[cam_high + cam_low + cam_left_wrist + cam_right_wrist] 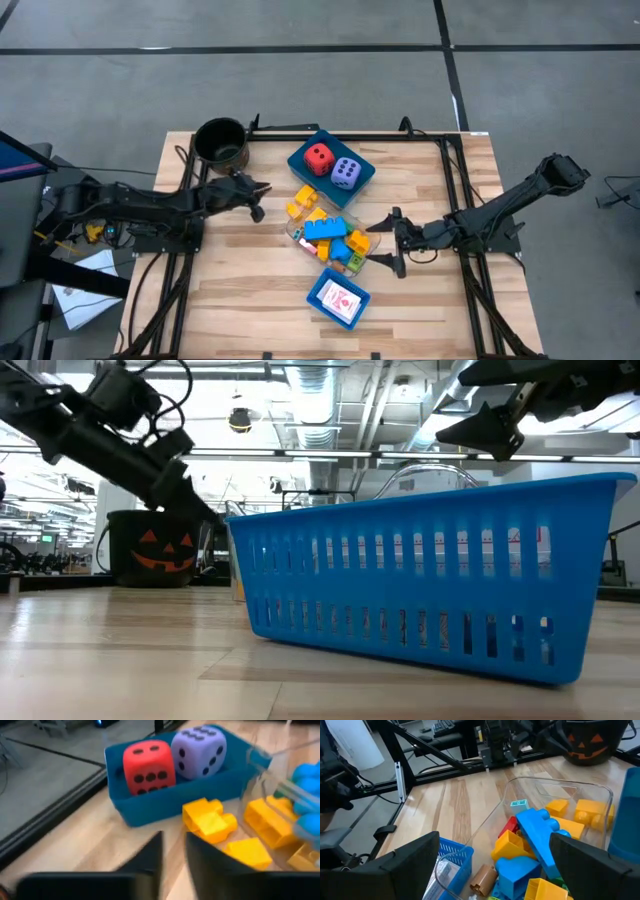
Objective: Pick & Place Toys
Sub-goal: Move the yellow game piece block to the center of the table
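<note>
1. We find the left gripper (262,197) just beside the clear bin (352,262), on the side toward the dark round pot (221,142). Its fingers (150,857) stand nearly together with only a narrow slit between them, and we see nothing held in that slit.
2. Past those fingers, a loose yellow brick (209,819) lies on the bare wood just outside the clear bin, between it and the blue tray (357,185) that holds the dice.
3. The red die (318,158) and the lavender die (345,172) sit side by side in that tray, touching, just beyond the clear bin from the card tray.
4. The right gripper (387,244) hangs at the clear bin's opposite side, its fingers (410,865) spread wide and empty, one on either side of the bin's corner.
5. Inside the clear bin we see a heap of bricks: a long blue brick (537,840) on top, more yellow bricks (590,812) along the far wall, a red brick (509,826) and a tan piece (482,879) lower down.
6. The small blue tray with the white red-printed cards (340,300) sits just beside the clear bin, toward the table's near edge.
7. Open wood lies between the clear bin and both side edges of the table (230,290); a black frame rail (350,137) runs along the far edge behind the dice tray.
8. The pot, with its orange pumpkin face, stands at the far corner, well apart from the clear bin.
</note>
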Controlling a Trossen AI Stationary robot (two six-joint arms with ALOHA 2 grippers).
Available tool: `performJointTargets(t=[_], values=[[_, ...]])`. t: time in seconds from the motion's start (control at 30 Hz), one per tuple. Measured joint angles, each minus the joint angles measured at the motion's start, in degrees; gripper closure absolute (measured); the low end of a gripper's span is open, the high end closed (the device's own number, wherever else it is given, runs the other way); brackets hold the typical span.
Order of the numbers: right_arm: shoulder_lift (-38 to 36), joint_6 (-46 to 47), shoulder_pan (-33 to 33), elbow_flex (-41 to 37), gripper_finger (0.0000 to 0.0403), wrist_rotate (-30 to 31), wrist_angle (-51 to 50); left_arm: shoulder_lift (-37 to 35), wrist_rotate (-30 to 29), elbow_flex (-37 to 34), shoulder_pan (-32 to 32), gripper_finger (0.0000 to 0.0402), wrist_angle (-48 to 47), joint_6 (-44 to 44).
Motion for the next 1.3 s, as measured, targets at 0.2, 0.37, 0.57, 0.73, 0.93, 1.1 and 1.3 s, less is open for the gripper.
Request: performJointTargets(t=[0.2,0.37,0.57,0.73,0.93,1.1,1.3], values=[[0.02,-0.17,-0.02,0.00,0.0035,0.01,-0.38,11.33,5.68,-1.20,1.52,0.0395,14.22,0.21],[0.02,-0.55,-0.02,0.00,0.0035,0.00,-0.42,24.65,11.06,1.39,4.35,0.0401,22.84,0.67],[0.02,-0.59,-0.02,0.00,0.0035,-0.01,-1.54,37.14,17.55,8.66,7.80,0.0401,23.33,1.66],[0.07,-0.58,0.10,0.00,0.0035,-0.05,-2.40,40.45,20.41,12.05,7.74,0.0401,23.44,2.10],[0.07,-0.58,0.76,0.00,0.0035,-0.05,-2.76,40.61,26.64,12.39,7.74,0.0401,23.44,2.00],[0.07,-0.55,0.70,0.00,0.0035,-0.05,-2.74,40.61,28.88,12.37,7.74,0.0401,22.19,2.00],[0.07,-0.55,0.70,0.00,0.0035,-0.03,-2.73,40.61,28.89,12.37,7.74,0.0401,22.17,2.15]])
